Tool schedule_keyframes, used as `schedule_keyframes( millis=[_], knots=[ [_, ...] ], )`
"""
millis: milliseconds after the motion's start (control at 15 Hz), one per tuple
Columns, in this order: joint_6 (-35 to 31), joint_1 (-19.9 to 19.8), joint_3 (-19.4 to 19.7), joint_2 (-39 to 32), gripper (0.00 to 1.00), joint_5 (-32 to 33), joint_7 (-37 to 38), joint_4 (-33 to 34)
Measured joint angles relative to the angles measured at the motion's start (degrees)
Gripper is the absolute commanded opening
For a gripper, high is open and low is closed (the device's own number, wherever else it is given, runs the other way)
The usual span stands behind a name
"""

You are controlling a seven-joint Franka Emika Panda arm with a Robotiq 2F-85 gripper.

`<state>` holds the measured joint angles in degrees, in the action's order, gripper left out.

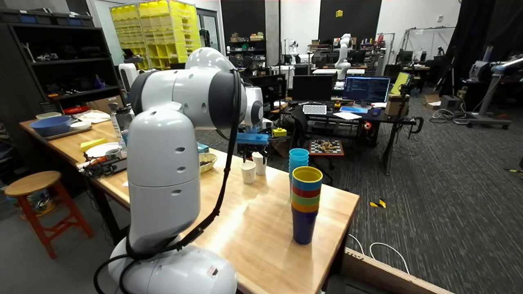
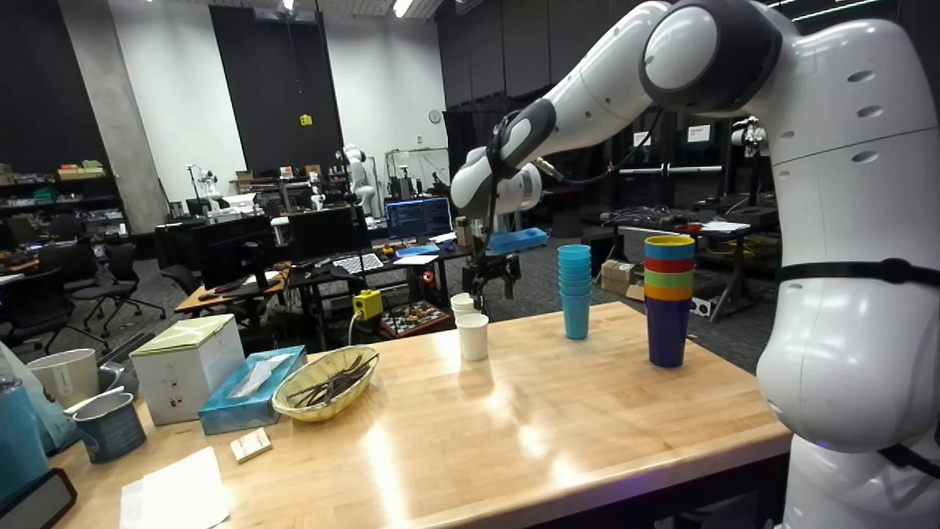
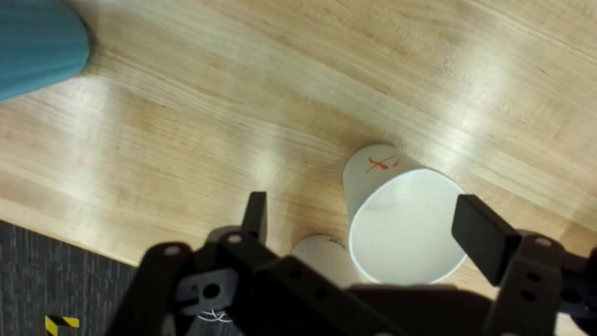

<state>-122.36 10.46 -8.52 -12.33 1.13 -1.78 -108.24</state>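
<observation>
On wooden table (image 2: 624, 411), near edge: white cup (image 3: 403, 219), upright, red mark on side. Just beside it: stack of white cups (image 2: 462, 304). Above: my gripper (image 3: 364, 219), jaws spread wide, holding nothing (one jaw overlaps cup rim in wrist view; contact, I cannot tell). Further off: blue cup stack (image 2: 575, 297), multicoloured cup stack (image 2: 668, 305), yellow basket (image 2: 312, 413) with slender dark pieces (image 2: 341, 382) inside.

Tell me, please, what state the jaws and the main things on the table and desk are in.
Jaws: open, gripping nothing.
White cup with red mark: upright, empty.
Other white cups: stacked, upright.
Light-blue cups: stacked, upright.
Multicoloured cups: stacked, upright, yellow on top.
Basket: upright, holding dark strips.
Tissue box: open, tissue showing.
Monitor with text: lit.
Monitor beside it: dark.
</observation>
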Motion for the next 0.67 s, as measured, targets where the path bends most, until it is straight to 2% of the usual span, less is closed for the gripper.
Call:
schedule_keyframes(
  millis=[667],
  knots=[
    [-9.1,-1.1,0.0,0.5,1.00,-3.9,-2.4,-5.8]
  ],
)
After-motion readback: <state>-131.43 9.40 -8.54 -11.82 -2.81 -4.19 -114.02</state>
